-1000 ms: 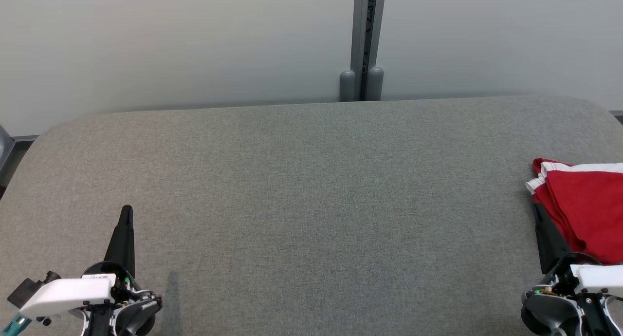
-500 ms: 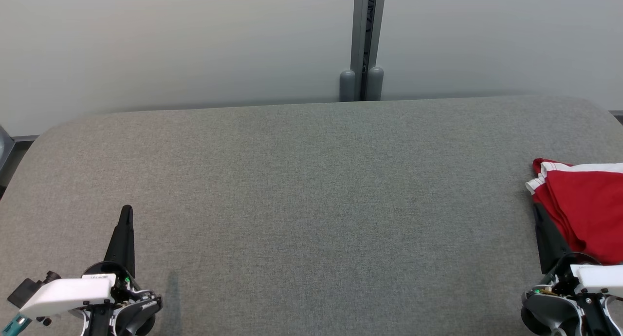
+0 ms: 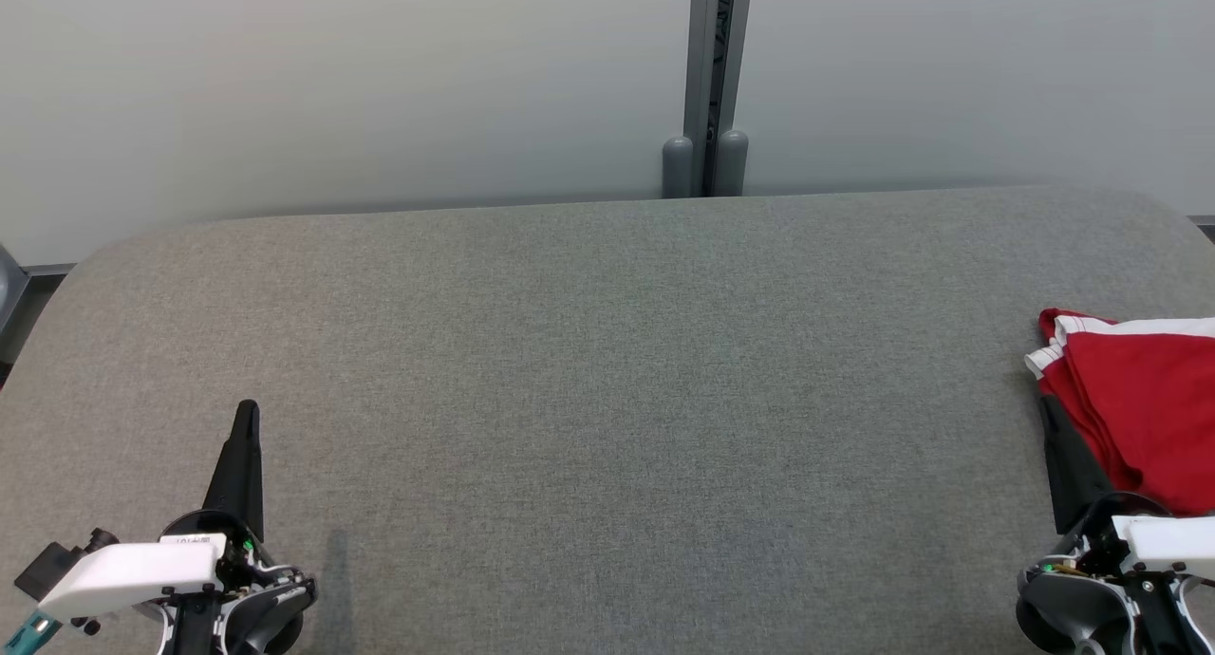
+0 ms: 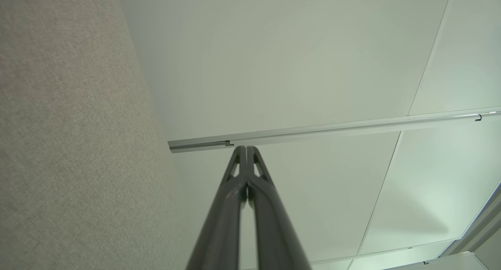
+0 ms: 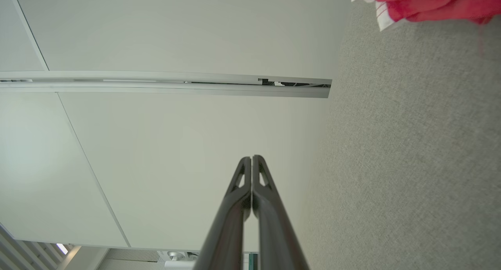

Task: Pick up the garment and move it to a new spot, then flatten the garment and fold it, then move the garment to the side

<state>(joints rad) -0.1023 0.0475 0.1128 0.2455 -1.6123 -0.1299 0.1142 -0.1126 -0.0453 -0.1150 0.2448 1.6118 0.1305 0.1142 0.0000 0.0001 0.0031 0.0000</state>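
A red garment [image 3: 1139, 418] with white striped trim is seen lying at the far right of the grey tabletop [image 3: 607, 399], folded in flat layers. It is cut off by the right edge of the head view, so its full outline cannot be made out. The right pincer [image 3: 1045, 403] is placed just beside the garment's left edge, with its fingers pressed together and nothing held between them. Whether it touches the cloth cannot be told, since its base overlaps the garment's lower corner and is itself cut by the bottom edge. In the right wrist view only a thin strip of the garment is caught at the top edge, well apart from the closed fingertips. The left pincer [image 3: 247, 408] is set at the lower left of the tabletop, well apart from the garment, with its fingers likewise closed on nothing and its body partly cropped. Behind the tabletop a pale wall [image 3: 332, 85] is divided by a grey post [image 3: 707, 85].
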